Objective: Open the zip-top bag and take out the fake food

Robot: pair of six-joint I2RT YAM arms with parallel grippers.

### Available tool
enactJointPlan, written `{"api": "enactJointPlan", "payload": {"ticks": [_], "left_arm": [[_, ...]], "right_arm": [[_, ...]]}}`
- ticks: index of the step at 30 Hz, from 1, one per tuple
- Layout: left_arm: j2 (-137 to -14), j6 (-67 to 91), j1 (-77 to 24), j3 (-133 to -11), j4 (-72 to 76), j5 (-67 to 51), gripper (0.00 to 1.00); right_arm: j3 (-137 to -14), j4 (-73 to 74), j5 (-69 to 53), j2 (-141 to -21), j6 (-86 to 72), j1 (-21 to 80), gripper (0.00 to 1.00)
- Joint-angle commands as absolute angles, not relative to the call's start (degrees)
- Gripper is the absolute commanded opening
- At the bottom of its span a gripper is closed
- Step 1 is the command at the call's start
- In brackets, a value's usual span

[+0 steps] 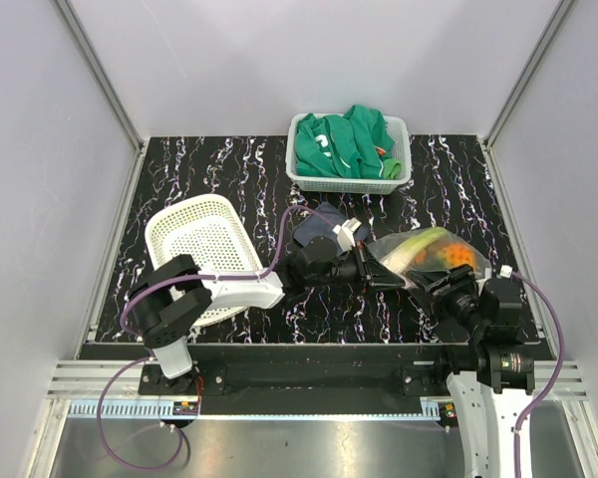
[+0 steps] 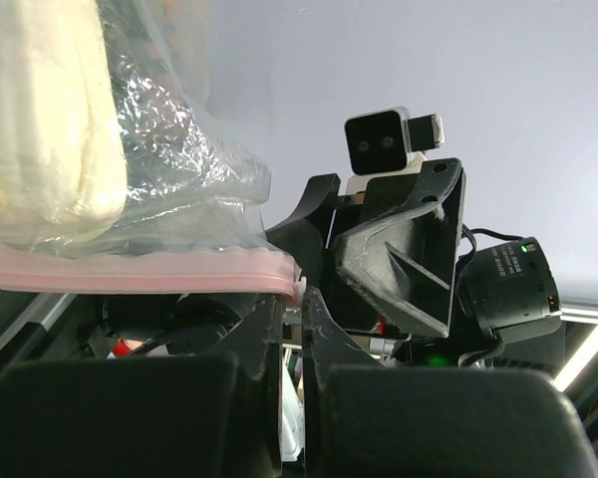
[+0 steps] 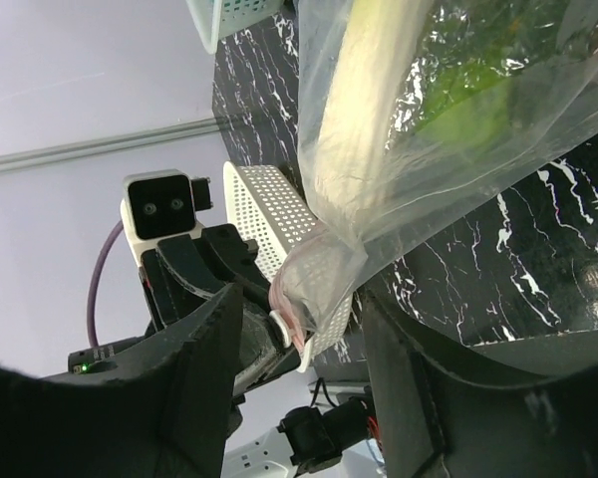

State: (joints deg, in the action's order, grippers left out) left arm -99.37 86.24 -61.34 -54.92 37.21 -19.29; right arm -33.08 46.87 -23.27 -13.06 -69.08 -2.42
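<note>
1. My left gripper [image 2: 291, 311] is pinched tight on the end of the zip strip [image 2: 130, 271] of the zip-top bag [image 1: 429, 249].
2. My right gripper [image 3: 304, 314] stands wide, straddling that corner without gripping it.
3. The bag sits centre-right in the top view, held between both wrists.
4. The fake food [image 3: 364, 100] is all inside. The zip looks shut, so I judge opening and emptying both remain.

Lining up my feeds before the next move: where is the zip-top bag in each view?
Top external: zip-top bag right of centre.
Left wrist: upper left, pink zip strip along its lower edge.
Right wrist: upper right, narrowing down toward centre.
Shared landmark: the pale leek inside, plain in both wrist views.
</note>
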Motion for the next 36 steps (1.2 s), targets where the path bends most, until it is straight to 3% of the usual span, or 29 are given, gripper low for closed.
{"api": "enactJointPlan", "payload": {"ticks": [1, 13, 22, 28, 36], "left_arm": [[-95.2, 87.1, -61.4, -53.9, 42.5, -18.0, 0.00], [-94.9, 89.1, -62.1, -52.6, 45.9, -18.5, 0.00], [-93.7, 88.9, -62.1, -52.0, 44.5, -19.0, 0.00], [-93.1, 88.7, -62.1, -51.6, 43.0, -19.1, 0.00], [-93.1, 89.2, -61.6, -49.0, 43.8, -18.2, 0.00]], "right_arm": [[-34.6, 47.5, -23.0, -13.4, -72.2, -2.5, 0.59], [-30.1, 46.5, -27.4, -11.5, -78.7, -2.5, 0.56], [-32.6, 45.5, -26.7, -13.9, -76.5, -2.5, 0.30], [-33.5, 45.2, -26.1, -13.6, -76.2, -2.5, 0.00], [-38.1, 45.1, -23.7, -14.3, -72.9, -2.5, 0.00]]}}
